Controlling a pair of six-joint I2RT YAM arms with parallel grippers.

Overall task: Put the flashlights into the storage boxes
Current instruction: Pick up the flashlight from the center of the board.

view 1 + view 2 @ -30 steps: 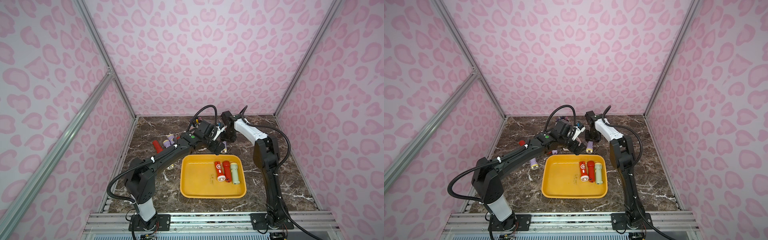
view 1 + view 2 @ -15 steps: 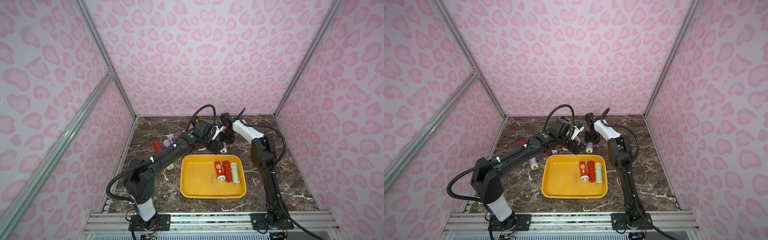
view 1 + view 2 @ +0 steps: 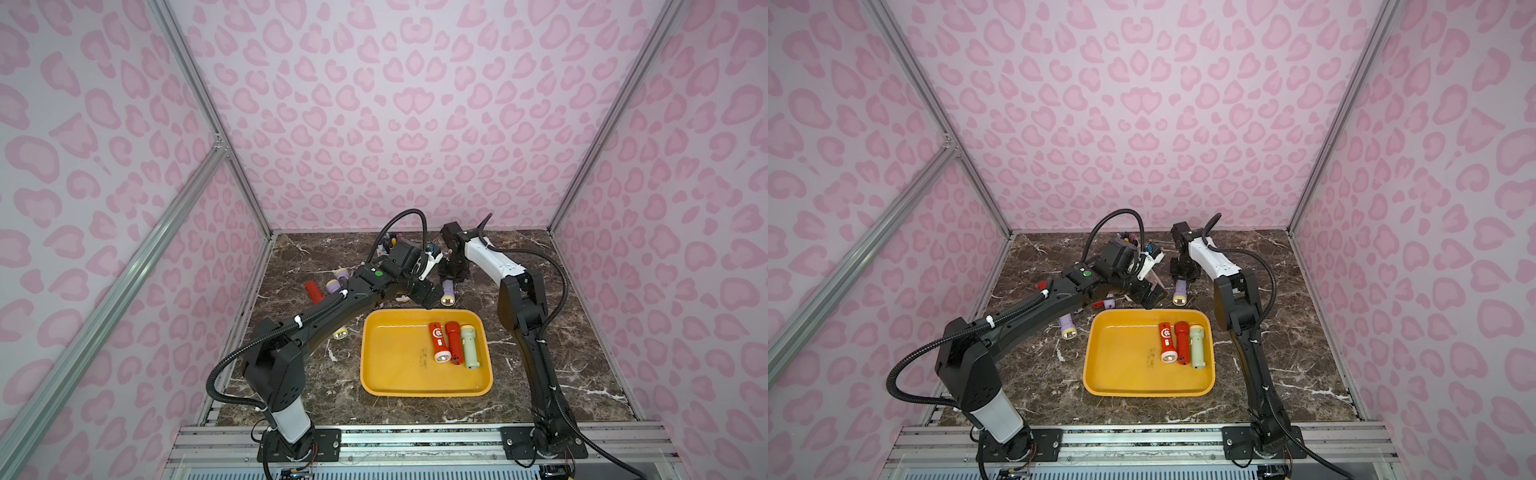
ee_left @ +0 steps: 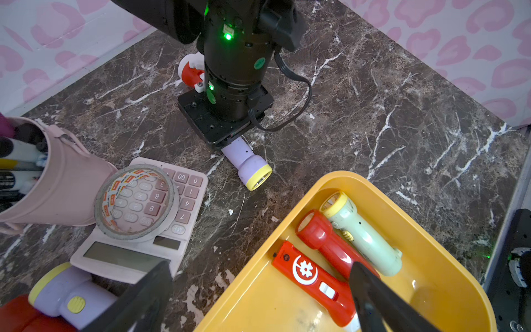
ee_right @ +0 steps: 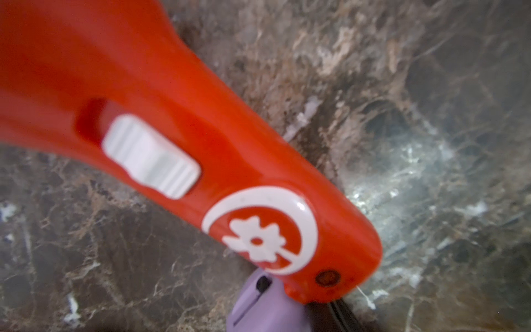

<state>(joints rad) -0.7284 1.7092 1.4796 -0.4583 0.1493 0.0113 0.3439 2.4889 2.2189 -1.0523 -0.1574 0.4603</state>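
We see the left gripper (image 3: 429,297) open and empty, hovering at the far rim of the yellow tray (image 3: 424,392); right gripper (image 3: 451,278) clamped on the tail of a lilac flashlight (image 4: 247,163) that lies on the counter (image 3: 561,332) just beyond the tray; inside the tray, side by side: red emblem flashlight (image 3: 438,341), plain red flashlight (image 3: 454,343), pale green flashlight (image 3: 470,347); a loose lilac flashlight (image 3: 337,285) and a loose red flashlight (image 3: 313,291) lie on the counter to the tray's left; a tape roll (image 4: 135,201) sits on the pink calculator (image 4: 138,254).

pink calculator (image 4: 188,198) keys reading 00, 0, 3, 6, 9, 4, 7, tape roll (image 4: 107,201) orange labels too tiny to read, red flashlight (image 4: 330,290) with white crescent-and-flower logo
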